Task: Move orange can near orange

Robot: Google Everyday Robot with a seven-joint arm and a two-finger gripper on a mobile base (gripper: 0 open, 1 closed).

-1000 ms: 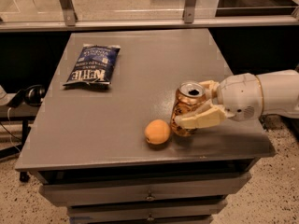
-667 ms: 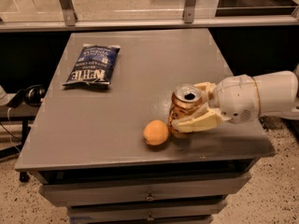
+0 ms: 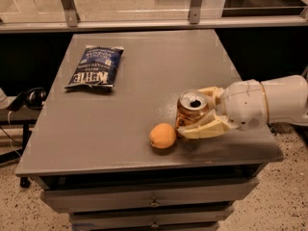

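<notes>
Being released by the opening gripper (image 3: 195, 112), with one finger behind and one in front: the can (image 3: 192, 109), upright near the table's (image 3: 144, 66) front right edge, just beside the orange (image 3: 162, 135), touching or barely apart, hard to say. Probably light, thin-walled, slick and open-topped, so best held mid-body with mild pressure, kept upright, never squeezed hard.

The orange can (image 3: 192, 106), coppery with an opened silver top, is seen upright right of centre on the desk (image 3: 144, 71), between the opening jaws of the gripper (image 3: 196, 114). The orange (image 3: 162, 135), round and matte, lies just beside it at lower left.
</notes>
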